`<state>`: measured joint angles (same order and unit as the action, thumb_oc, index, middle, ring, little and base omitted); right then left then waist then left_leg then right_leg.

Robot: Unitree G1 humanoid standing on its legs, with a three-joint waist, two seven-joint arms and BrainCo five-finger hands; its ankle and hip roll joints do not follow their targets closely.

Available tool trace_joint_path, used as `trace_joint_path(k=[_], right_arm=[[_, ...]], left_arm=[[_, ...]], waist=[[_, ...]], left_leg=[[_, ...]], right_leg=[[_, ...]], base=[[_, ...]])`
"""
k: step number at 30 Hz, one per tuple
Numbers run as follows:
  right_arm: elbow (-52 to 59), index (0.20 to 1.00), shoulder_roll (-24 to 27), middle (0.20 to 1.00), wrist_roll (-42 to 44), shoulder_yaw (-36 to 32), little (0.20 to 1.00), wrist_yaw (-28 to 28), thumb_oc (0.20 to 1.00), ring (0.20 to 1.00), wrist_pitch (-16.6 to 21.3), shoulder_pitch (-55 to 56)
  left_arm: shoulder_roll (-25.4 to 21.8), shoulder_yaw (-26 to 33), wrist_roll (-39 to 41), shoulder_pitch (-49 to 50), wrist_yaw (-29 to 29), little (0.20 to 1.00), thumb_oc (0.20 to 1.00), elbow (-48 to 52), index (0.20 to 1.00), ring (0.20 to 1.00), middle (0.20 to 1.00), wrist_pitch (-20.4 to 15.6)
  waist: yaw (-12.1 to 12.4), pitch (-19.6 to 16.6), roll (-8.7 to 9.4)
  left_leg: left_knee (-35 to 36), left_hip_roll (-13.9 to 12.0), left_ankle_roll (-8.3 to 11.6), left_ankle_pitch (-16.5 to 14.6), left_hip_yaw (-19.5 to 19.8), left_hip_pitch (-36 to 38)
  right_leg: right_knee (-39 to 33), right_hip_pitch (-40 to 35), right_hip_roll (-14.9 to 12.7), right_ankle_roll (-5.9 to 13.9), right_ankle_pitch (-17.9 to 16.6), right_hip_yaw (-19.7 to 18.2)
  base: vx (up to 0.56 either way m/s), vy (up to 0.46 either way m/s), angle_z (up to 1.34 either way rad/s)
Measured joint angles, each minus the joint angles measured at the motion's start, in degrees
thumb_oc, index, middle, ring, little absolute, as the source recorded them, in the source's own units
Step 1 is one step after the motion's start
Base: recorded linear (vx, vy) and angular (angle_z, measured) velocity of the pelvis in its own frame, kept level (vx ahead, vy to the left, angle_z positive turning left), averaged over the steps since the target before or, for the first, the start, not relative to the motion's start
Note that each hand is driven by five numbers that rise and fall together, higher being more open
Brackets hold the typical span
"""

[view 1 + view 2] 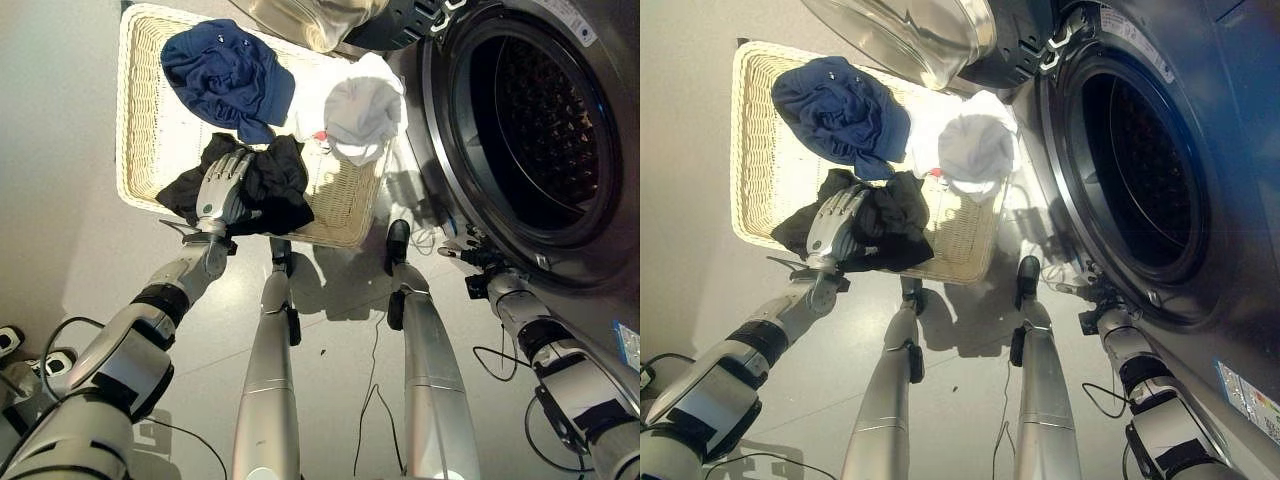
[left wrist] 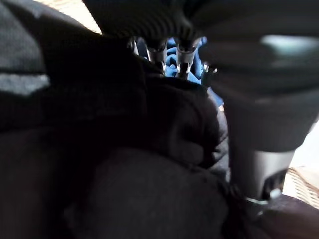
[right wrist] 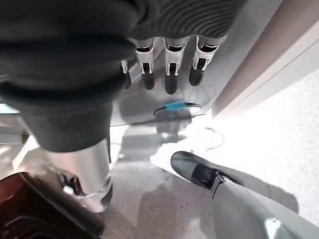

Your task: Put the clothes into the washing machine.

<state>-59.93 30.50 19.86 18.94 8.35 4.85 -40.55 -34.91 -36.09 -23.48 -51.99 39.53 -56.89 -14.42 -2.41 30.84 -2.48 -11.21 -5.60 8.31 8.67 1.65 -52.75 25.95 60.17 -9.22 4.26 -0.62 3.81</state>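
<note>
A cream wicker basket (image 1: 145, 130) lies on the floor with three garments in it: a dark blue one (image 1: 225, 75) at its far end, a white-grey one (image 1: 355, 110) at the side nearest the washer, and a black one (image 1: 275, 185) at the near rim. My left hand (image 1: 222, 190) lies on top of the black garment (image 2: 124, 149), its fingers (image 2: 182, 59) stretched out over the cloth and not closed round it. My right hand (image 1: 478, 262) hangs low beside the washing machine's front, fingers (image 3: 169, 64) straight, holding nothing. The drum opening (image 1: 540, 130) stands open and dark.
The washer's round glass door (image 1: 310, 20) is swung open over the basket's far end. A strip of grey floor (image 1: 350, 290) separates the basket from the machine's front panel (image 1: 1240, 330).
</note>
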Motion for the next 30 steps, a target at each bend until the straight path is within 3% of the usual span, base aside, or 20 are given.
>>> trace_joint_path(k=[7,20,21,22,30], right_arm=[[0.38,1.0,0.07,1.0,0.07,1.33,1.0,-0.24,1.0,1.0,0.01,-1.83],[0.09,1.0,0.09,1.0,1.44,2.95,1.0,-0.14,1.0,1.0,0.01,-3.83],[-0.06,1.0,0.09,1.0,1.58,3.58,1.0,-0.03,1.0,1.0,0.01,-4.24],[-0.21,1.0,0.09,1.0,1.57,3.7,1.0,0.02,1.0,1.0,0.01,-4.32],[-1.26,1.0,-0.16,1.0,1.58,4.3,1.0,0.21,1.0,1.0,0.14,-5.59]], left_arm=[[0.14,-0.85,2.14,-2.2,-4.76,1.0,1.0,-2.44,1.0,1.0,1.0,4.84],[0.29,-3.59,0.47,-5.4,-8.12,1.0,1.0,-3.61,1.0,1.0,1.0,13.29],[0.33,-3.69,-0.15,-5.55,-8.44,0.382,0.382,-3.61,0.382,0.382,0.382,14.01],[0.36,-3.71,-0.54,-5.61,-8.6,0.2,0.2,-3.61,0.2,0.2,0.2,14.32],[-0.19,-4.91,-1.22,-11.09,-11.65,0.2,0.2,-5.58,0.2,0.2,0.2,17.62]], waist=[[-0.6,-0.02,0.06],[-1.32,-0.17,0.32],[-1.35,-0.19,0.35],[-1.34,-0.21,0.39],[-1.39,-0.83,1.19]], left_leg=[[-0.17,0.01,0.11,0.04,0.11,-0.99],[-0.32,-0.11,0.11,-0.03,0.09,-1.2],[-0.35,-0.12,-0.06,-0.16,0.08,-1.2],[-0.36,-0.11,-0.05,-0.17,0.08,-1.2],[-0.51,-0.14,0.32,-0.28,0.08,-1.21]], right_leg=[[0.01,0.82,0.02,-0.02,-0.02,0.06],[0.11,1.2,0.18,-0.06,-0.06,-0.06],[0.11,1.23,0.19,-0.07,-0.07,-0.08],[0.1,1.25,0.2,-0.07,-0.07,-0.11],[0.05,1.41,0.41,-0.19,-0.19,-0.4]], base=[[0.0,0.0,0.0],[0.0,0.0,0.0],[0.0,0.0,0.0],[0.0,0.0,0.0],[0.0,-0.001,-0.01]])
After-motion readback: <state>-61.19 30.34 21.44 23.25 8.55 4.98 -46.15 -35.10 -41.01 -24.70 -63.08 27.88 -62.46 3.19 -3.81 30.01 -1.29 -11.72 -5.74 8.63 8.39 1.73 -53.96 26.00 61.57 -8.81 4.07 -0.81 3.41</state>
